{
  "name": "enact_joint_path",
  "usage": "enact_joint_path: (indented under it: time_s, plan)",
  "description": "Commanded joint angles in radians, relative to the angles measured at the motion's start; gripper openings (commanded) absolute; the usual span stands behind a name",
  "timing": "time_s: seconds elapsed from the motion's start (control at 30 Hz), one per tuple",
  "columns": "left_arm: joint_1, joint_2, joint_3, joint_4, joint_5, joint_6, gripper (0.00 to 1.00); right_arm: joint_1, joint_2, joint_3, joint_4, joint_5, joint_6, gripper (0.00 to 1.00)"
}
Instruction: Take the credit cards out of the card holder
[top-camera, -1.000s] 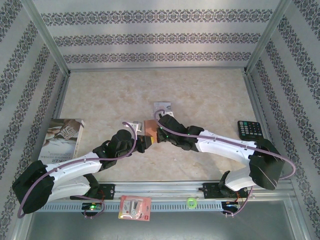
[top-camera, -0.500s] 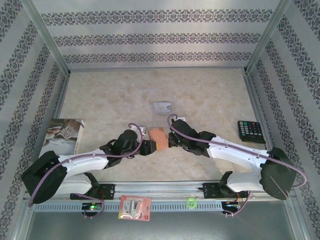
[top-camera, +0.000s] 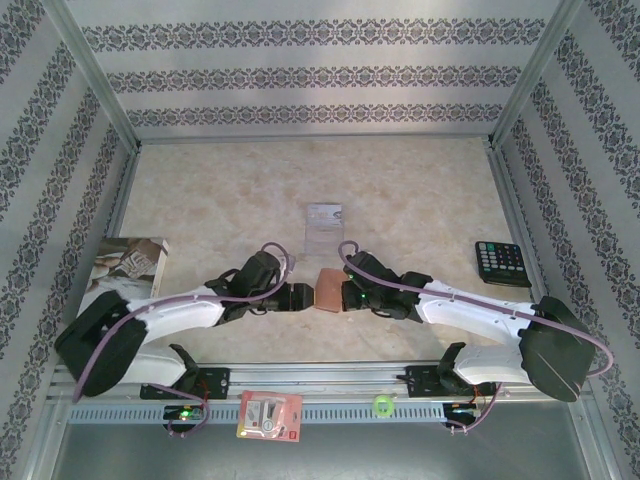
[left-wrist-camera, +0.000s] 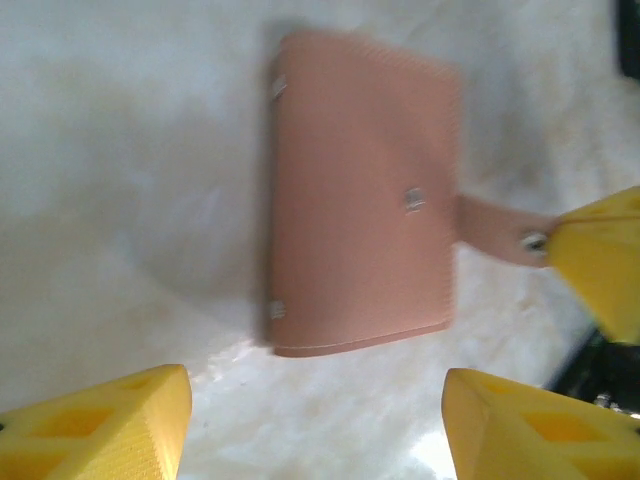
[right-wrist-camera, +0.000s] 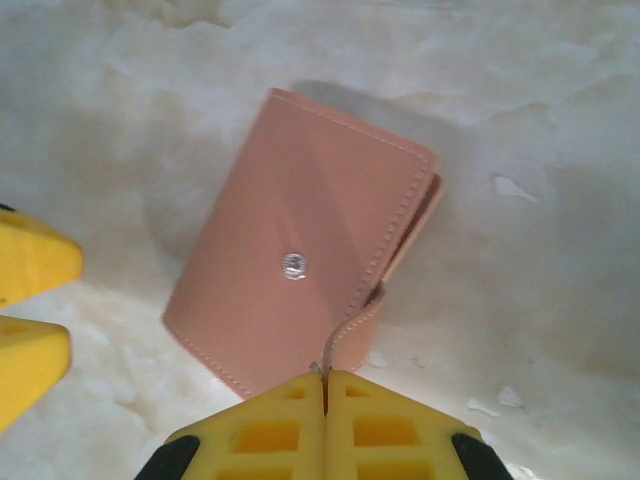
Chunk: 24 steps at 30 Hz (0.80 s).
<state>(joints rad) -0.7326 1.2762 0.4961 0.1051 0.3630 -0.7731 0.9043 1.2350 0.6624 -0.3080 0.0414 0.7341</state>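
Note:
The reddish-brown card holder (top-camera: 329, 291) is folded shut and sits just above the table between my two grippers. My right gripper (right-wrist-camera: 325, 385) is shut on the holder's snap strap (right-wrist-camera: 345, 335), which runs into its closed yellow jaws. The holder's flat outer face with a metal snap fills the left wrist view (left-wrist-camera: 360, 210). My left gripper (left-wrist-camera: 315, 420) is open, its yellow fingers spread wide just short of the holder's near edge and touching nothing. One silvery-grey credit card (top-camera: 324, 218) lies flat on the table farther back.
A black calculator (top-camera: 501, 261) lies at the right by the metal frame. A printed magazine (top-camera: 125, 278) rests at the left edge. A red-and-white packet (top-camera: 269, 415) and a green ring (top-camera: 383, 405) sit on the near rail.
My left gripper has opened and let go of the card holder. The right gripper has carried the holder nearer and to the right, away from the credit card on the table.

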Motion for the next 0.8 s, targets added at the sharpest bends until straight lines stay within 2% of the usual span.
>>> enact_joint_path:
  time_s: [0.0,0.13,0.33,0.53,0.67,0.77]
  plan:
    - [0.019,-0.116,0.039,-0.108,-0.085,0.061,0.69,0.017,0.010,0.100,0.051,-0.086,-0.030,0.00]
    - [0.033,-0.237,0.040,-0.201,-0.170,0.093,0.72,0.025,0.077,0.191,0.072,-0.150,-0.059,0.00]
    - [0.051,-0.285,-0.009,-0.210,-0.172,0.073,0.73,0.023,0.160,0.247,0.081,-0.165,-0.064,0.00]
    - [0.052,-0.242,-0.024,-0.177,-0.160,0.077,0.73,-0.037,0.104,0.137,0.042,-0.115,-0.025,0.00]
    - [0.052,-0.189,-0.018,-0.144,-0.141,0.079,0.73,-0.125,0.043,0.022,-0.007,-0.059,-0.027,0.00]
    - [0.051,-0.148,-0.011,-0.120,-0.133,0.076,0.72,-0.202,0.062,-0.038,-0.020,-0.023,-0.050,0.00]
